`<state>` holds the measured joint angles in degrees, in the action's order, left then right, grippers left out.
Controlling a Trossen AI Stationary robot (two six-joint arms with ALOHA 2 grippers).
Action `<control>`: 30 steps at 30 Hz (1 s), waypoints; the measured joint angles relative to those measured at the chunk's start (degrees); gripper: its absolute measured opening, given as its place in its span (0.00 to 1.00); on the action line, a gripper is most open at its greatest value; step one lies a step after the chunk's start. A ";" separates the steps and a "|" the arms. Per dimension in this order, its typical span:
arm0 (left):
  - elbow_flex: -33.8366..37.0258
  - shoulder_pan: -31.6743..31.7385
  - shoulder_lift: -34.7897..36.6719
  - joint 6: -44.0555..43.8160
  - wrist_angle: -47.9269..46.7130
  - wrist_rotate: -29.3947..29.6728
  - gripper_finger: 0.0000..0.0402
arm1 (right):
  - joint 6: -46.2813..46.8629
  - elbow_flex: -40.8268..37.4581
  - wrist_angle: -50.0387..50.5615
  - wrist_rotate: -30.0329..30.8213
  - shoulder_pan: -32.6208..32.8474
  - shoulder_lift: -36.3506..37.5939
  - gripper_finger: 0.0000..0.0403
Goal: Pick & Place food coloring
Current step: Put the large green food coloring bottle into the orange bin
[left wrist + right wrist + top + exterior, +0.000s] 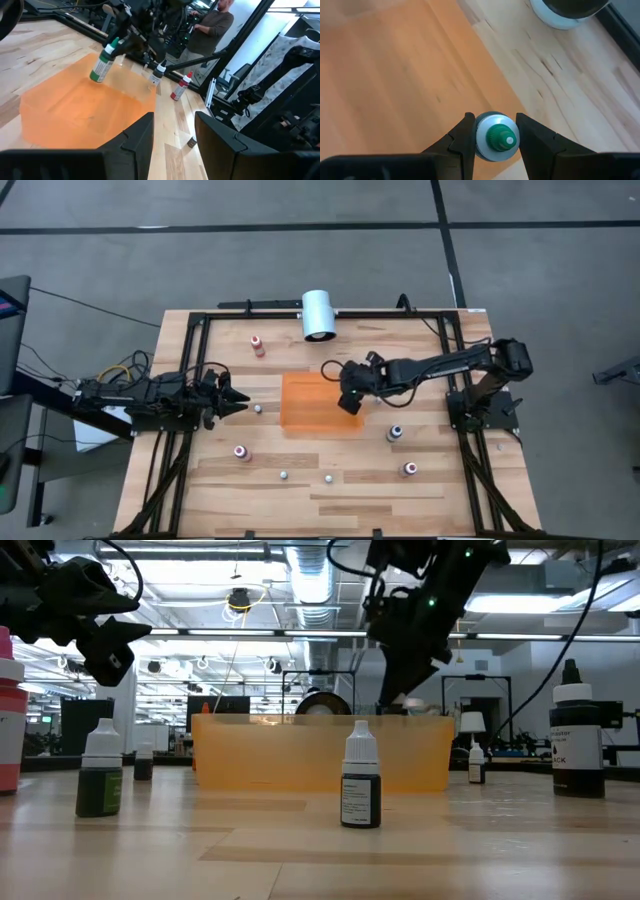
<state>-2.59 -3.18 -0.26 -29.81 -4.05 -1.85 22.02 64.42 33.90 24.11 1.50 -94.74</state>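
Note:
My right gripper (350,398) hangs over the right part of the orange tray (305,415) and is shut on a green food coloring bottle (102,64). My left gripper (243,402) waits open, left of the tray, near a small bottle (258,409). Other food coloring bottles stand upright on their bases: a red one (258,345) at the far left, a pink one (242,452) near left, a dark one (395,433) and a red one (409,469) right of the tray. The low view shows a green bottle (100,780) and a dark bottle (361,788) in front of the tray (300,755). My right gripper pinches the green bottle between its two fingers at the pale shoulder (482,140) just below the green cap (501,138). The fingers come from above, slanting down. The bottle hangs below them, tilted and lifted clear above the tray floor.
A large white cylinder (318,315) lies at the far edge behind the tray. Two more small pale-topped bottles (283,475) (327,478) stand near the front edge. A black frame (200,330) borders the table. A person (210,25) stands beyond the table.

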 joint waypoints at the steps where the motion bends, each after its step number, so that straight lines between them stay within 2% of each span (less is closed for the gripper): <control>1: 0.00 0.00 -0.01 0.01 0.00 0.00 0.33 | 0.02 0.00 -0.18 0.37 0.00 -0.54 0.29; 9: 0.00 0.00 -0.01 0.01 -0.07 -0.01 0.33 | 0.02 0.01 -0.21 0.47 0.00 -2.21 0.30; 15: 0.00 0.00 -0.01 1.77 -0.04 0.23 0.33 | 0.02 0.06 -0.66 0.14 -0.02 -2.69 0.34; 21: 0.00 0.00 -0.01 2.15 -0.12 2.77 0.33 | 0.02 0.04 -0.48 -0.21 -0.13 -2.69 0.41; 30: 0.00 0.00 -0.01 2.20 -0.09 3.08 0.33 | 0.02 0.02 -0.01 -3.70 -0.57 -2.52 0.57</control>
<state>-2.59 -3.18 -0.27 -27.62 -4.14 1.23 22.04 64.45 33.89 20.41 0.93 -97.26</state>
